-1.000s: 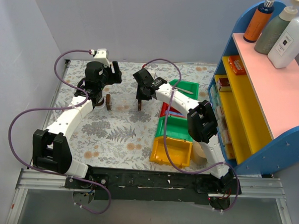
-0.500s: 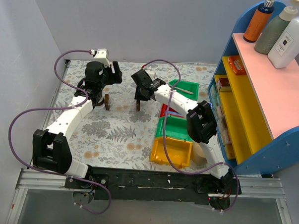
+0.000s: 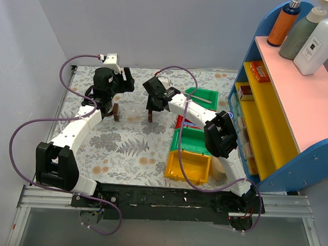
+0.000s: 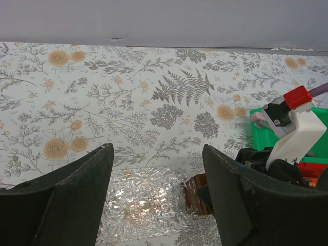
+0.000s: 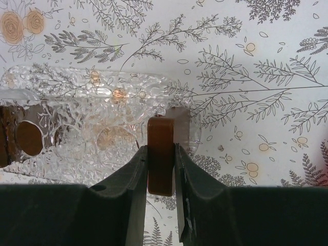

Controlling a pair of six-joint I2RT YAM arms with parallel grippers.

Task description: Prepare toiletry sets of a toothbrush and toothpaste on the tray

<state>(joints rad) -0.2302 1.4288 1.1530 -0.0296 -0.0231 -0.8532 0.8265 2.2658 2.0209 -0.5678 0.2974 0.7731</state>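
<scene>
Table (image 3: 130, 149): I see a floral cloth, with a blue shelf (image 3: 295, 101) at right.
Tray (image 5: 77, 128): lies flat on the cloth between my two arms.
Left gripper (image 4: 156, 154): fingers wide apart above the tray.
Right gripper (image 5: 161, 156): clamped on its brown end piece (image 5: 161, 133).
</scene>
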